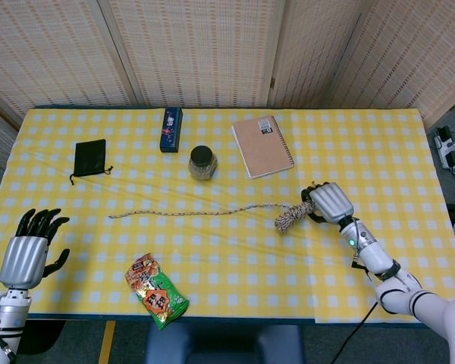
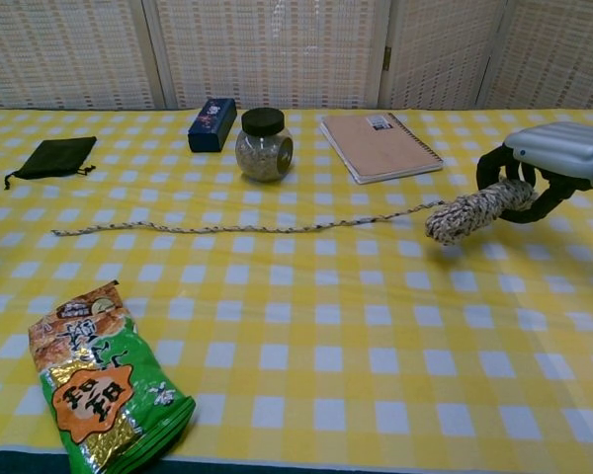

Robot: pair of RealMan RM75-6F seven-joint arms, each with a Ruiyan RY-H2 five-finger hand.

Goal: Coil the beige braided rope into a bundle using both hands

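Note:
The beige braided rope (image 1: 189, 213) (image 2: 227, 228) lies stretched across the yellow checked table, its free end at the left. Its right end is wound into a small bundle (image 1: 290, 218) (image 2: 465, 214), lifted a little off the cloth. My right hand (image 1: 330, 202) (image 2: 553, 163) grips that bundle, fingers curled around its far end. My left hand (image 1: 32, 246) hovers at the table's left front edge, fingers spread, holding nothing, well away from the rope's loose end. The chest view does not show the left hand.
A green snack bag (image 1: 157, 290) (image 2: 104, 375) lies near the front edge. Behind the rope stand a glass jar (image 1: 202, 161) (image 2: 264, 144), a brown notebook (image 1: 262, 145) (image 2: 381, 145), a dark blue box (image 1: 171, 129) (image 2: 212, 123) and a black pouch (image 1: 89, 158) (image 2: 54, 156).

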